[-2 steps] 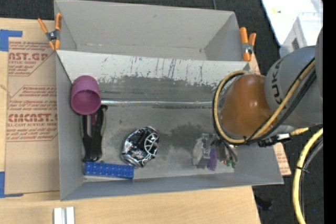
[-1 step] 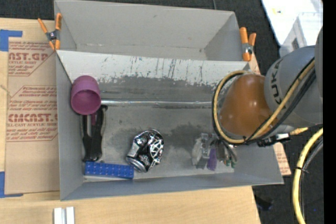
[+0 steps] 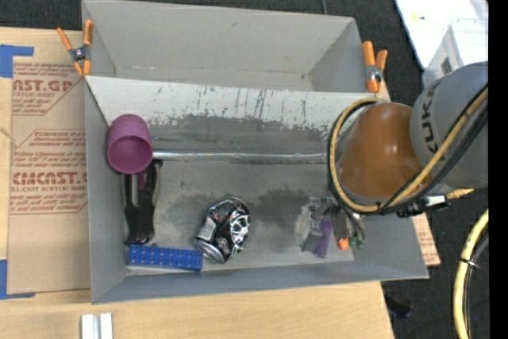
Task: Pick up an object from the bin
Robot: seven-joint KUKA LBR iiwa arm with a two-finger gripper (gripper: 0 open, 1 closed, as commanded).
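My gripper (image 3: pixel 325 220) is low over the bin floor near the front right corner, below the arm's orange cover. Right at its tip are a small purple piece (image 3: pixel 321 244) and a small orange bit (image 3: pixel 343 244); whether either is held is unclear. A crushed black and white drinks can (image 3: pixel 224 229) lies on its side at the front middle, a hand's width left of the gripper and apart from it.
At the left wall a purple cup (image 3: pixel 129 144) lies on its side with its mouth towards the back. Below it is a long black tool (image 3: pixel 140 206), and a flat blue block (image 3: pixel 165 258) lies along the front left edge.
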